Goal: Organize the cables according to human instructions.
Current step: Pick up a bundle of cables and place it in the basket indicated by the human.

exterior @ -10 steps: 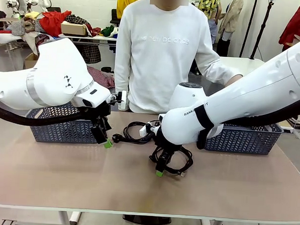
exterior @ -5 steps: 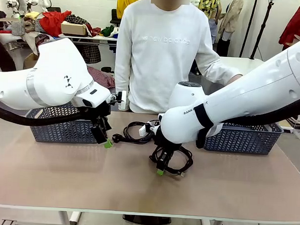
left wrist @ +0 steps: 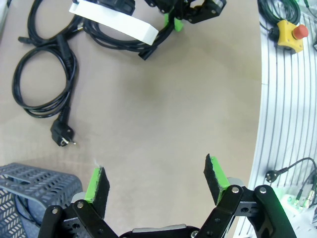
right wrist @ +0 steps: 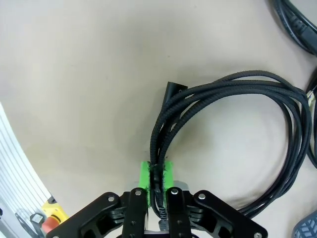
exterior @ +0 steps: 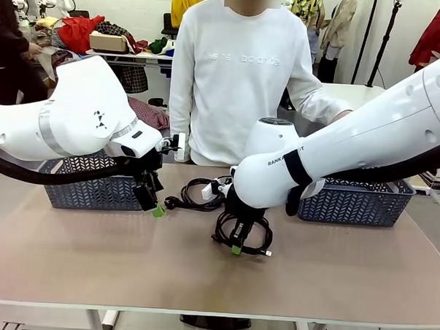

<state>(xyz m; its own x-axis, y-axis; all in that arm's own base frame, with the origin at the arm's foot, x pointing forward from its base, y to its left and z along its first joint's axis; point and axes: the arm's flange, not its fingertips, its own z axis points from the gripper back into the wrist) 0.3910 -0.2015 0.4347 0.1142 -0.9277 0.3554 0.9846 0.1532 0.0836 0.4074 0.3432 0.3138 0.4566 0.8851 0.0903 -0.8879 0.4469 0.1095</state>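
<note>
We see the right end effector [exterior: 236,247] low over the middle of the bench [exterior: 91,269], a little right of centre and on the near side. Its green pads are clamped together on a cable [exterior: 263,238]. In the right wrist view, several strands of that cable [right wrist: 233,80] run up between the pads of the right end effector [right wrist: 156,181]. They then sweep round in a wide loop over the bench top. We cannot tell whether the loop rests on the bench or hangs just above it.

A second cable [exterior: 193,187] lies farther back, between the two arms, with its plug [exterior: 171,202] pointing left. In the left wrist view this second cable [left wrist: 16,87] is a loose coil on the bench, free of any grip, its plug [left wrist: 62,135] at the near end.

The left end effector [exterior: 154,206] hangs just left of that plug, in front of the left basket [exterior: 87,192]. Its jaws stand wide apart with nothing between them, which shows plainly in the left wrist view [left wrist: 154,171], where a corner of the basket [left wrist: 29,183] sits beside one finger.

A right basket [exterior: 357,204] stands at the far right of the bench, behind the right arm. A person [exterior: 234,85] in a white top stands at the far side.
</note>
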